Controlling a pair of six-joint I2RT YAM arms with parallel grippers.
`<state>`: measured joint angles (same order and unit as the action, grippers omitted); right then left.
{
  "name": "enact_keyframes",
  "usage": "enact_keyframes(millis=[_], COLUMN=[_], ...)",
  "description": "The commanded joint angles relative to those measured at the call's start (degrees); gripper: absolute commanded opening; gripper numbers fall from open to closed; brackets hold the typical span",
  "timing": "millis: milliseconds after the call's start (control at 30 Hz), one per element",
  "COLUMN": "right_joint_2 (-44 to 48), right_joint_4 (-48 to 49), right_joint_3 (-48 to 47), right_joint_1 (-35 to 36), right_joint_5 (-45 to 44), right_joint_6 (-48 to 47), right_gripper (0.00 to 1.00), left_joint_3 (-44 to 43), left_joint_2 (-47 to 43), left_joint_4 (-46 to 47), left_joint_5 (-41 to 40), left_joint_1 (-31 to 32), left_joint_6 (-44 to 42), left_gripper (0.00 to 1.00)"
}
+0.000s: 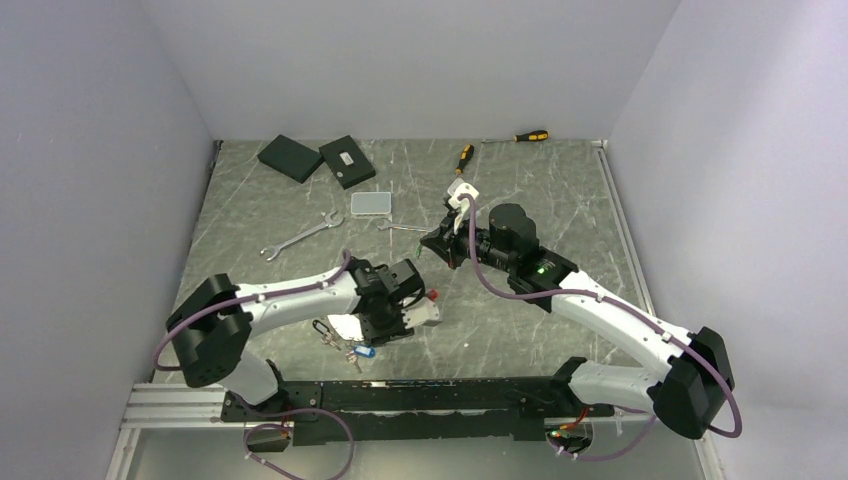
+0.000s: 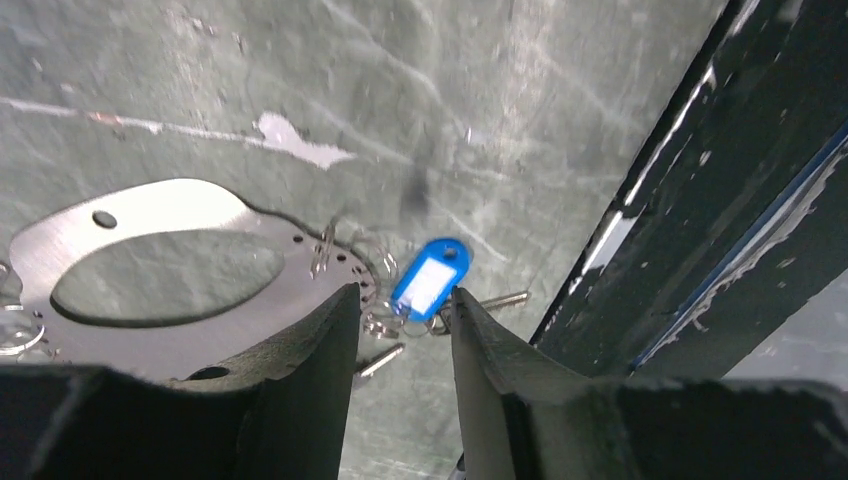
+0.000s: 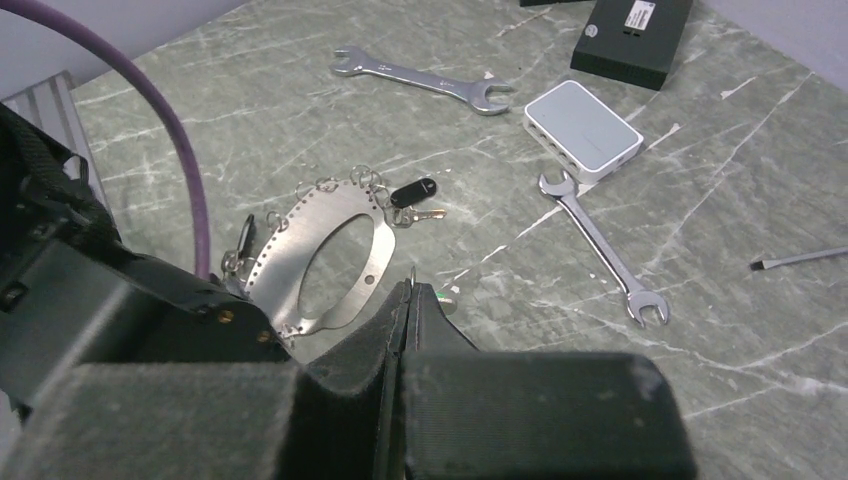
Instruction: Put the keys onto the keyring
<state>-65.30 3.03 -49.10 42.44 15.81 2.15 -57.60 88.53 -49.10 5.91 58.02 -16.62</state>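
Left pincer (image 2: 403, 300) hangs low over the grey-green marbled counter (image 3: 740, 330) with its two dark fingers (image 2: 320, 350) partly spread and nothing between them. In the gap, lying on the counter below, is a small metal key with a blue plastic tag (image 2: 430, 279). Just beside that key lies the keyring (image 2: 160, 205), which shows here as a flat silvery metal plate with a large oval opening. A row of small holes runs along its edge, and little wire rings hang from several of them. A second small key with a black tag (image 3: 413, 191) sits at the plate's far rim, apparently hooked to one of those rings. Right pincer (image 3: 410, 300) is held above the counter near the plate with its fingers pressed together. A thin metallic sliver shows at the seam, too small to identify. Farther off lie two silver open-ended wrenches (image 3: 420, 78) (image 3: 600, 245), with a small white box (image 3: 583, 128) between them and a black box (image 3: 630, 40) beyond. A black frame rail (image 2: 700, 250) runs beside the blue-tagged key.
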Motion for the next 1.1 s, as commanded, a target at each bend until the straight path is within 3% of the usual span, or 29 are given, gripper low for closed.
enact_keyframes(millis=[0, 233, 500, 700, 900, 1067], right_joint_2=[0.92, -0.13, -0.28, 0.27, 0.48, 0.18], right_joint_4=[1.59, 1.11, 0.66, 0.88, 1.04, 1.13], right_joint_3=[-0.38, -0.99, -1.49, -1.18, -0.91, -0.91], right_joint_1=[0.28, 0.27, 0.26, 0.28, 0.28, 0.27], right_joint_5=[-0.57, 0.08, 0.61, 0.47, 0.31, 0.37], right_joint_6=[-0.68, -0.48, -0.24, -0.39, -0.40, -0.44], right_gripper=[0.00, 0.00, 0.00, 0.00, 0.00, 0.00], left_joint_3=[4.47, 10.78, 12.84, 12.71, 12.95, 15.11], left_joint_2=[-5.69, -6.62, -6.75, -6.11, -10.29, -12.13], left_joint_4=[2.53, 7.68, 13.95, 15.77, 16.32, 18.00], left_joint_5=[-3.15, -4.96, -5.75, -8.86, -12.23, -7.74], left_joint_1=[0.86, 1.33, 1.48, 1.55, 1.49, 1.48], left_joint_6=[-4.31, -4.73, -4.56, -4.48, -4.26, -3.39], left_gripper=[0.42, 0.35, 0.36, 0.31, 0.36, 0.43])
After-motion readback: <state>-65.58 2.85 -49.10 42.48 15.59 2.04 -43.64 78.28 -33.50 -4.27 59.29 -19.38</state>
